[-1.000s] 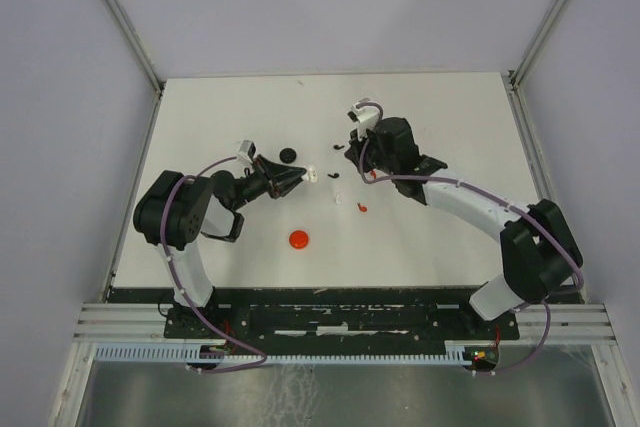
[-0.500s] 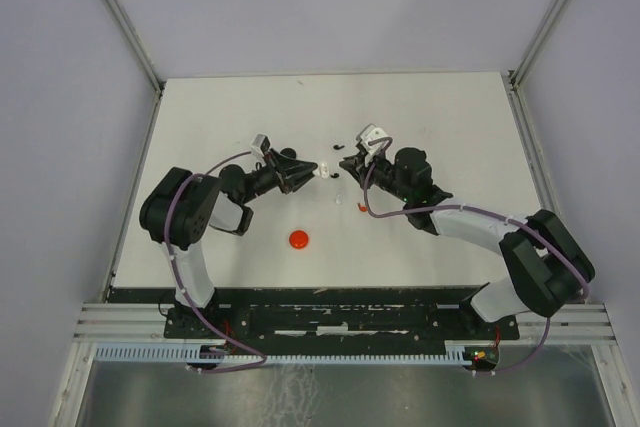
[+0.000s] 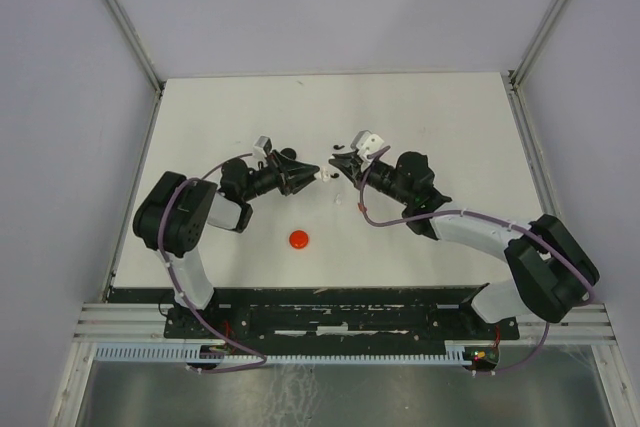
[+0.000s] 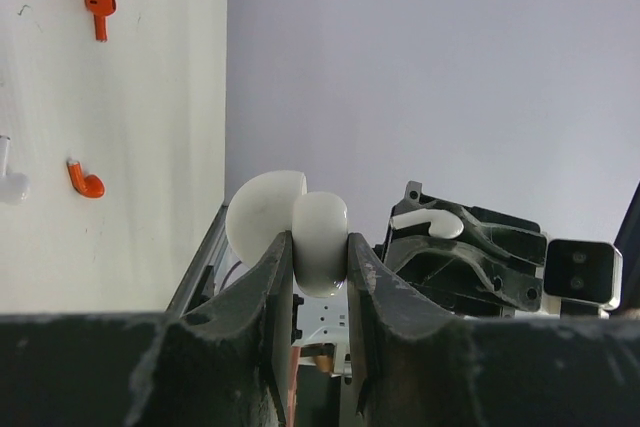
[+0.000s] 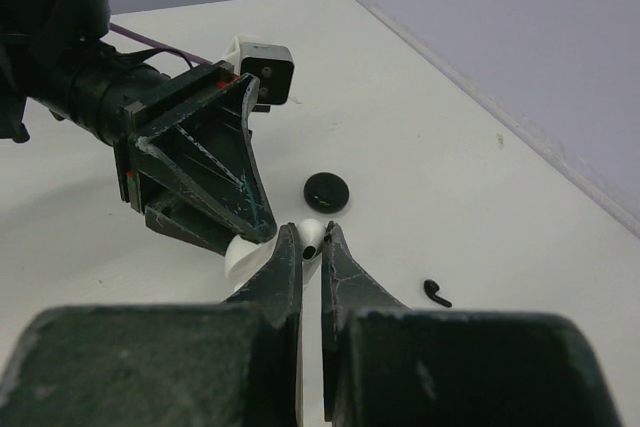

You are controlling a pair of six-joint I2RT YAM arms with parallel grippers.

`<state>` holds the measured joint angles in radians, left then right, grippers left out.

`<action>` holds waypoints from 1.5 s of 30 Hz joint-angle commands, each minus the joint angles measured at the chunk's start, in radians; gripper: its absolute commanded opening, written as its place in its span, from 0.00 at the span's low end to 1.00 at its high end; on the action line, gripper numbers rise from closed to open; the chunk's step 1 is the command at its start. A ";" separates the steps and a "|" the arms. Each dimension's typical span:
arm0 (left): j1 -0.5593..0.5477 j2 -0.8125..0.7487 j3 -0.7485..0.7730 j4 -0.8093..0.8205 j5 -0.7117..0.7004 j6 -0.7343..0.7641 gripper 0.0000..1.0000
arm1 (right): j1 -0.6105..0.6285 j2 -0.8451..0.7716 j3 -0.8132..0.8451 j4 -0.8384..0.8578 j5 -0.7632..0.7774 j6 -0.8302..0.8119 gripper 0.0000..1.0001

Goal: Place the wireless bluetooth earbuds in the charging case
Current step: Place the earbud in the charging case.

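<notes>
The white earbud (image 4: pixel 428 222) you are after is pinched in the right pincer (image 5: pixel 311 243), whose jaws are drawn together on it. Its glossy, rounded head and its stem both show from the left wrist. From the right wrist you get just a pale tip between the dark finger ends.

It sits just beside the white charging case (image 4: pixel 318 227), apart from it. The case is a smooth, shiny plastic shell, hinged open, with its round lid leaning to one side. The left pincer (image 4: pixel 320 255) is clamped tight on the case body, and its scuffed black fingers hide the lower half. You cannot see into the case's sockets from any view.

Past the case in the left wrist view, two red earbuds (image 4: pixel 99 9) (image 4: pixel 85 180) lie on the matte white surface (image 3: pixel 450 117). A second white earbud (image 4: pixel 10 183) is cut off by the frame edge there.

In the right wrist view a black round case (image 5: pixel 327 192), flat and disc-shaped, lies near the white case. A small curved black earbud (image 5: pixel 436 294) lies farther off.

From overhead, a red round case (image 3: pixel 299 239) sits toward the arm bases from the white case. The earbuds are too small to make out there.
</notes>
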<state>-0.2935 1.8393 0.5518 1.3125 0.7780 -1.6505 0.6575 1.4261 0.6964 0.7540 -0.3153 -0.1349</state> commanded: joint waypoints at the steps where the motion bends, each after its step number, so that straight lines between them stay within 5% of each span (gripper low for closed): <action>1: -0.007 -0.056 0.036 -0.077 0.037 0.073 0.03 | 0.016 -0.003 -0.009 0.080 -0.033 -0.037 0.02; 45: -0.020 -0.088 0.069 -0.035 0.086 -0.005 0.03 | 0.037 0.074 -0.029 0.102 -0.034 -0.032 0.02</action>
<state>-0.3092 1.7962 0.5922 1.2148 0.8394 -1.6245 0.6876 1.4937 0.6624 0.8017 -0.3367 -0.1806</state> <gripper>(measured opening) 0.306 0.048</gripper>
